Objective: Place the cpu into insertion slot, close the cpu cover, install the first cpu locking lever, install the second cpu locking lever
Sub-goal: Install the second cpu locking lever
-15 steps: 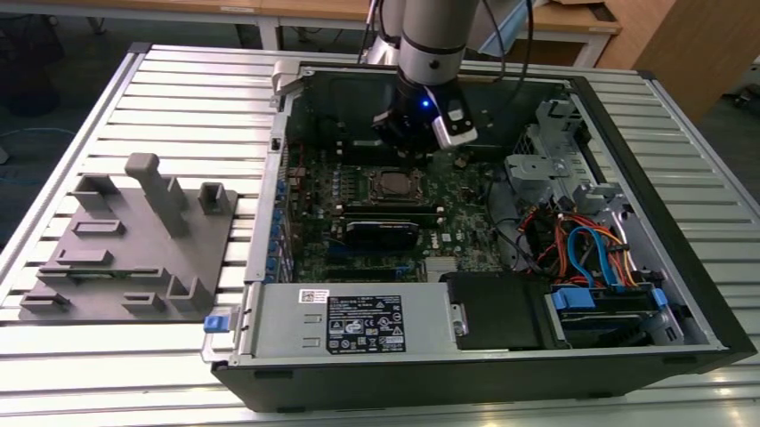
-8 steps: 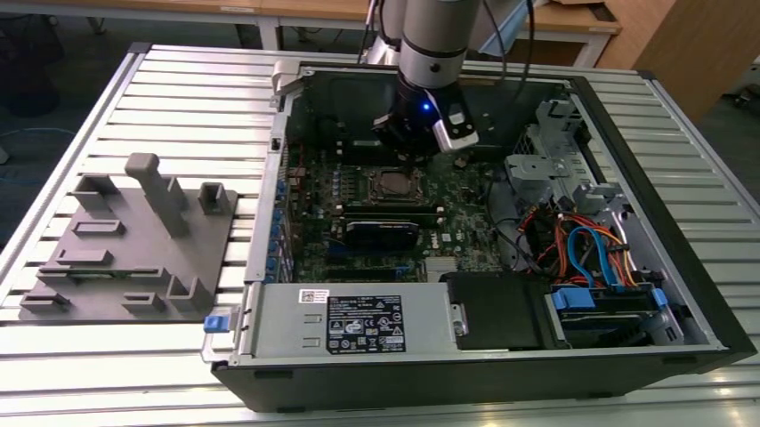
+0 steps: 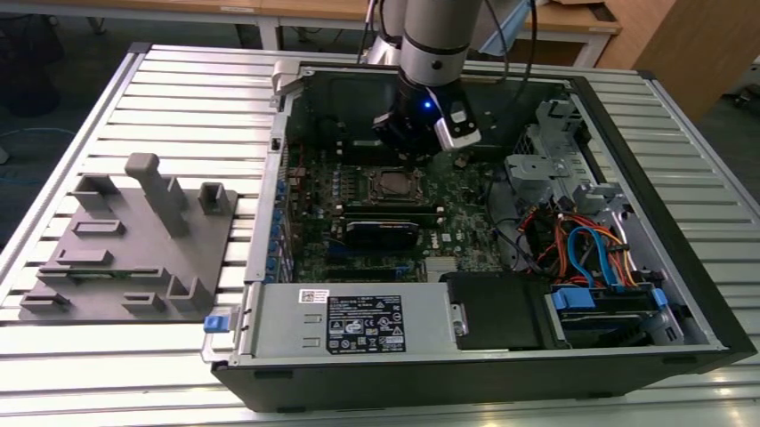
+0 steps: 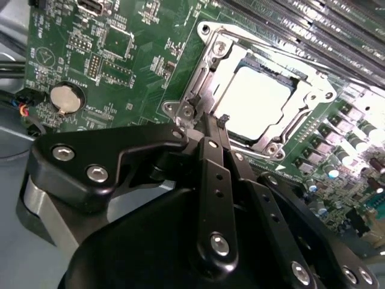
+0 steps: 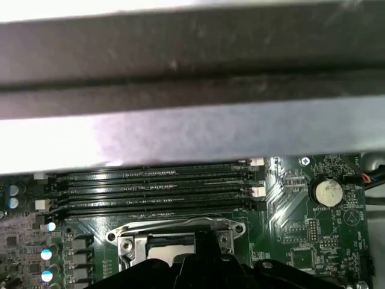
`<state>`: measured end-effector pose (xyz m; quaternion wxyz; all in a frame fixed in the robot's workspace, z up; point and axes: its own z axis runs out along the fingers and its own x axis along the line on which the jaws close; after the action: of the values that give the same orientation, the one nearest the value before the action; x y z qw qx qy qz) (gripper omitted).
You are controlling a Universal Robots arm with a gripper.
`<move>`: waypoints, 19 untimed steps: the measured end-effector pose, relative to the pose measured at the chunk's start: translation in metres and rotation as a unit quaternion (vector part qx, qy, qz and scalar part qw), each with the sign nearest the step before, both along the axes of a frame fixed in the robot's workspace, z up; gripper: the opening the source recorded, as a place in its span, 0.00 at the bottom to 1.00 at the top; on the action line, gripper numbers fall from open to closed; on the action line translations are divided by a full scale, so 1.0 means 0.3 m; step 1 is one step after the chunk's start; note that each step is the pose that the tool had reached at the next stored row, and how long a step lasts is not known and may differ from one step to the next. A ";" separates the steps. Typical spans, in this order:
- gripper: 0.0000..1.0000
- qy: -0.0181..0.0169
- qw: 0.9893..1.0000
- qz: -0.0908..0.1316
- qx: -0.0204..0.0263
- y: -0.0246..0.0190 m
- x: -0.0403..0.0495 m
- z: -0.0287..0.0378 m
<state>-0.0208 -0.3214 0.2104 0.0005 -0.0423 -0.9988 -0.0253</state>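
one gripper (image 4: 218, 123), fingers together, hovers at a corner of the cpu cover (image 4: 212, 72); the cpu (image 4: 258, 99) sits in the insertion slot (image 3: 389, 184).

One open computer case (image 3: 475, 356) sat on the slatted table (image 3: 190, 89). One grey fixture tray (image 3: 131, 258) beside it. One cpu (image 4: 258, 99) under one cpu cover (image 4: 216, 60). Eight memory slots (image 5: 156, 189). One coin battery (image 5: 325, 191). One gripper (image 4: 210, 135).
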 end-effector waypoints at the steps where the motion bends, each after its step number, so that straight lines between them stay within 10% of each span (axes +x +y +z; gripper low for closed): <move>1: 0.10 0.000 1.000 0.000 0.000 0.000 0.000 0.005; 19: 0.10 0.000 1.000 0.000 -0.002 -0.015 0.000 0.042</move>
<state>-0.0208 -0.3259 0.2229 0.0005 -0.0422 -0.9988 -0.0232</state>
